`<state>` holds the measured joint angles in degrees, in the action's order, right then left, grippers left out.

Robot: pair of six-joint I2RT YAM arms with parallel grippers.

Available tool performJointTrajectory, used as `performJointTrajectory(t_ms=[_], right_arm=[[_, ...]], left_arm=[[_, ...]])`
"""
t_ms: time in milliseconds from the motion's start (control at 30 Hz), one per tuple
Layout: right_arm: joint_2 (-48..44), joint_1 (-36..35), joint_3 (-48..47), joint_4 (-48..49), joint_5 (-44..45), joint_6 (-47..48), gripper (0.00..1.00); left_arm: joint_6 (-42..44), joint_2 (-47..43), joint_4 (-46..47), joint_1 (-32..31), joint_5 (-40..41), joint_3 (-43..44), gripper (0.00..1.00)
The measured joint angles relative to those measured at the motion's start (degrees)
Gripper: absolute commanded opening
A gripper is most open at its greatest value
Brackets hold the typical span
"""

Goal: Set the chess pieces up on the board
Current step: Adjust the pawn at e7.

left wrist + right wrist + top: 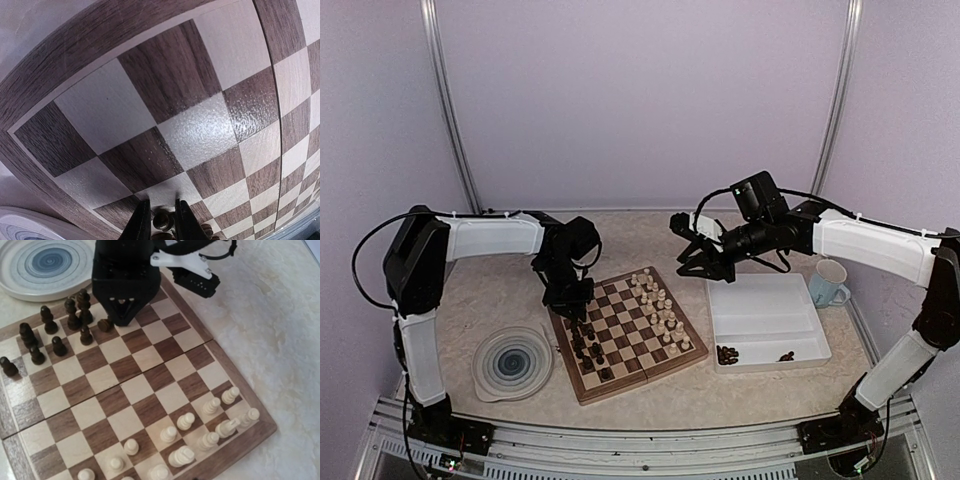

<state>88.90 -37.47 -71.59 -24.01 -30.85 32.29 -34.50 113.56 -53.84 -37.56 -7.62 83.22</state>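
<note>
Top view of a speckled bench (640, 235) with a wooden chessboard (632, 352) at its middle, turned corner-on to the camera.

The left tool (568, 296) points straight down over the board's 10 o'clock corner. In its wrist view the fingers (141, 226) sit tight on either side of one dark chess piece (162, 219), too small to name. It appears gripped and upright, low over a square, probably so it can be stood there without toppling.

The other dark pieces (585, 345) cluster along the board's 9 o'clock edge, near the held one. The cream pieces (660, 305) line the opposite edge, toward 2 o'clock. This suggests each colour is being gathered on its own side. Both sets look loosely ranked, not yet squared up.

The right tool (703, 265) hovers above the bench just off the board's 1 o'clock corner, apart from everything. Whether it is spread or closed cannot be told, and nothing shows in it. It seems parked clear so the left arm can work.

A white two-compartment tray (770, 300) lies at 3 o'clock from the board, with a few dark pieces in the tray (727, 353) at its near edge, not yet set out. A round blue-swirl plate (485, 365) sits at 8 o'clock, just beside the board. A pale mug (830, 283) stands by the tray's back right corner.
</note>
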Motion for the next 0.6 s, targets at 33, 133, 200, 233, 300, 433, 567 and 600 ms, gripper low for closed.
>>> performJointTrajectory(t_ms=[33, 133, 200, 233, 300, 433, 567, 600], right_arm=[[0.00, 0.00, 0.00, 0.00, 0.00, 0.02, 0.27], [0.00, 0.02, 0.00, 0.00, 0.02, 0.02, 0.27], [0.00, 0.02, 0.02, 0.00, 0.04, 0.04, 0.28], [0.00, 0.00, 0.02, 0.00, 0.07, 0.04, 0.28], [0.00, 0.02, 0.02, 0.00, 0.13, 0.11, 0.27], [0.02, 0.02, 0.11, 0.02, 0.22, 0.33, 0.27], [0.02, 0.02, 0.17, 0.02, 0.22, 0.68, 0.27], [0.02, 0.02, 0.20, 0.02, 0.20, 0.76, 0.27]], left_arm=[[0.15, 0.17, -0.22, 0.13, -0.24, 0.24, 0.22], [0.66, 0.81, -1.03, 0.35, -1.14, 1.16, 0.28], [1.01, 1.11, -1.29, 0.35, -1.31, 1.66, 0.31], [1.16, 1.14, -1.29, 0.35, -1.29, 1.70, 0.32], [1.33, 1.11, -1.27, 0.35, -1.31, 1.77, 0.33], [1.68, 1.11, -1.53, 0.42, -1.14, 1.90, 0.35], [2.14, 0.96, -2.19, 0.85, -0.44, 1.92, 0.36], [2.29, 0.85, -2.27, 1.05, 0.00, 1.90, 0.36]])
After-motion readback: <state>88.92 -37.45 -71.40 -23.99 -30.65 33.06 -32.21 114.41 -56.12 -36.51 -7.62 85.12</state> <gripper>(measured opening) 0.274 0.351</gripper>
